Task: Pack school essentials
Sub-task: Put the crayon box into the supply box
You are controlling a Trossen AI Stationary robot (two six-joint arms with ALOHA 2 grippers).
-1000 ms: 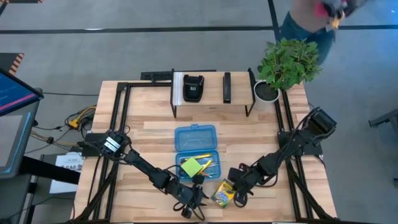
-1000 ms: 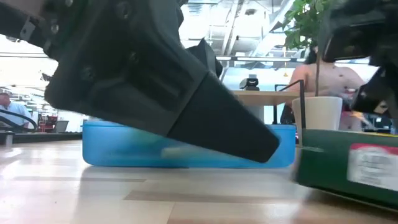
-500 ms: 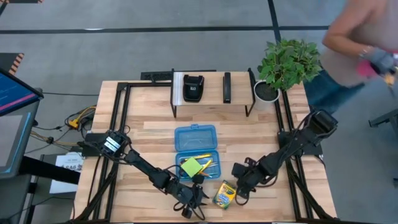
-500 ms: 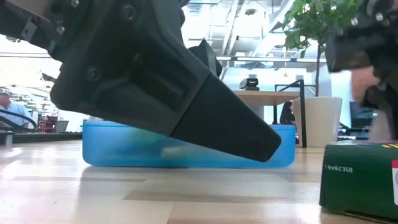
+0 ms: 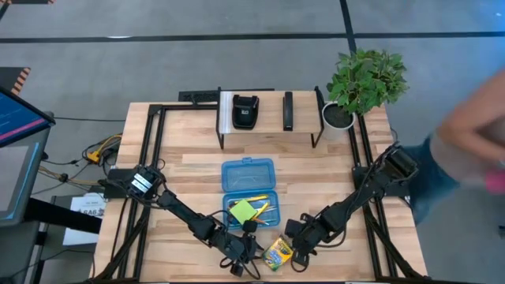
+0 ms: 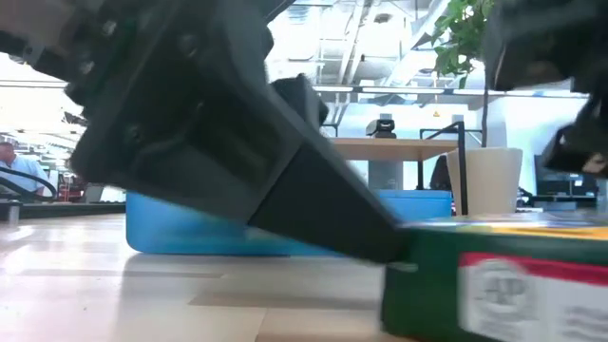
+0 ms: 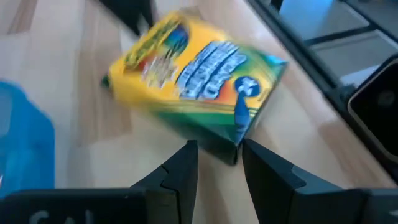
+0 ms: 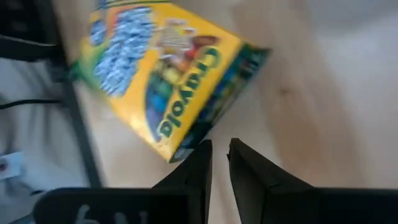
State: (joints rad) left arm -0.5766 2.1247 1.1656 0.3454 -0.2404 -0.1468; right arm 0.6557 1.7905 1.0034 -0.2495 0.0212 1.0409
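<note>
The yellow-green crayon box point(image 5: 278, 252) lies flat on the table near its front edge, between my two grippers. My left gripper point(image 5: 252, 251) stands open at the box's left, and a corner of the box point(image 7: 237, 148) reaches into its gap. My right gripper point(image 5: 297, 244) is at the box's right, with its fingers nearly together. Behind them the blue case point(image 5: 248, 183) lies open on the table. It holds the green sticky-note pad point(image 5: 241, 211) and pencils point(image 5: 261, 207). Scissors and eraser do not show. My left gripper meets the crayon box at its corner point(image 7: 237, 148), which sits between the two fingertips point(image 7: 252, 152). In the low view the fingertip point(image 6: 380, 242) touches the box's end point(image 6: 404, 271). The fingers slant down from the table's left. The box stays flat on the table. My right gripper pushes the crayon box with its nearly shut fingertips point(image 8: 202, 152) against the box's edge near a corner point(image 8: 180, 149). The fingers slant steeply down from the table's right. The box lies flat on the wood, label up.
A light wooden shelf with black devices stands at the table's far side, and a potted plant point(image 5: 363, 79) at the far right corner. A person point(image 5: 473, 142) moves beyond the table's right edge. Bare wood lies left of the case.
My right gripper has gone toward the table's left and near edge, pushing the crayon box. The box has slid along the table to the left until it meets my left gripper's fingertips. The person beyond the table has walked on to the right side.
</note>
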